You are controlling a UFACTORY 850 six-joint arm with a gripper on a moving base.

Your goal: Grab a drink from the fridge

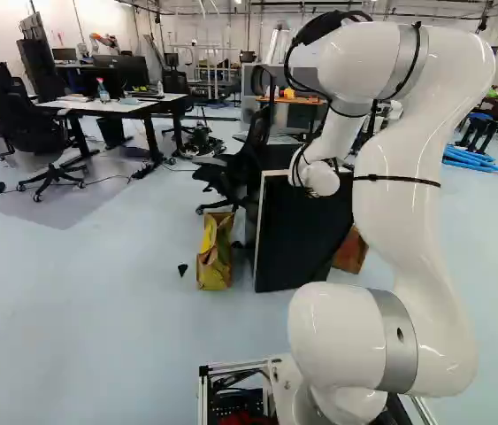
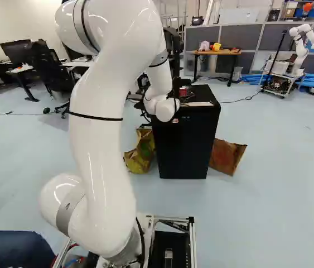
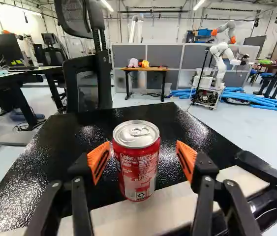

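Straddling red can, tool spread

It's a robotics lab, with a touch of office! There's another robot, white-armed, up on a wheeled stand; over here, a long desk with monitors, swivel chairs, grey partitions, strip lights overhead and a broad pale-blue floor!

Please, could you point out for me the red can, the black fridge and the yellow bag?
Red can (image 3: 137, 162): wrist view, on the printed side, below the lid.
Black fridge (image 2: 182, 146): right base view, on the upright face.
Yellow bag (image 1: 214, 258): left base view, on its side.
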